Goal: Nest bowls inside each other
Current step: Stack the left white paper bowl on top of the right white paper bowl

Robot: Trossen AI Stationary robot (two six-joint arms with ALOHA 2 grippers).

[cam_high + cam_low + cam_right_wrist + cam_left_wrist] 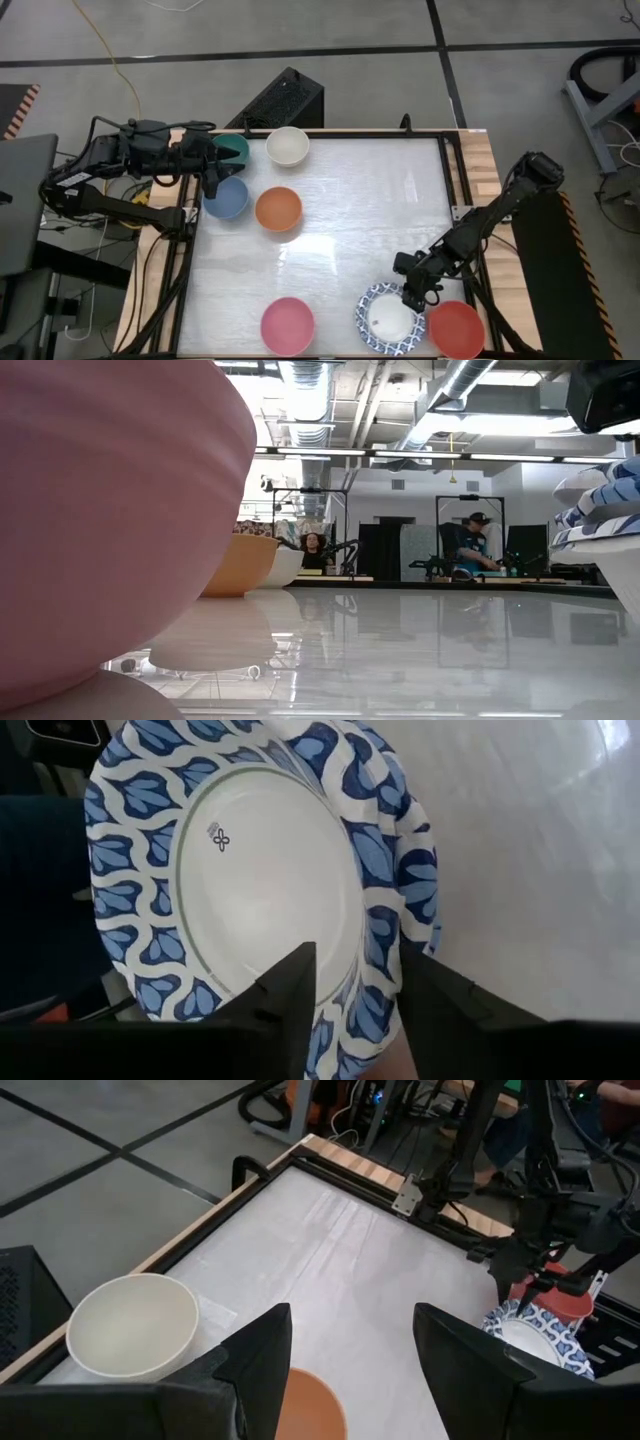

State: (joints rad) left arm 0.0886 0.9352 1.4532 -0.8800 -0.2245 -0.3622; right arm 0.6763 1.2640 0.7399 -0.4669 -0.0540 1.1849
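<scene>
A shallow blue-and-white patterned bowl (388, 322) sits near the table's front right, on top of others of its kind (598, 510). My right gripper (414, 296) stands open over its far right rim, one finger over the white inside and one outside. A red bowl (456, 328) stands to its right and a pink bowl (287, 325) to its left. The teal (236, 149), blue (226, 198), white (288, 146) and orange (278, 209) bowls stand at the far left. My left gripper (212, 176) hangs open above them. My right gripper's fingers (290, 992) stand on either side of the patterned bowl's rim (378, 960), slanting down from the table's right. Whether either finger touches the rim, I cannot tell. The bowl lies in the stack, its open side up.
A dark frame and wooden border (478, 150) run around the white table top. The middle and far right of the table top (370, 200) are bare. People sit at desks in the room behind (470, 545).
</scene>
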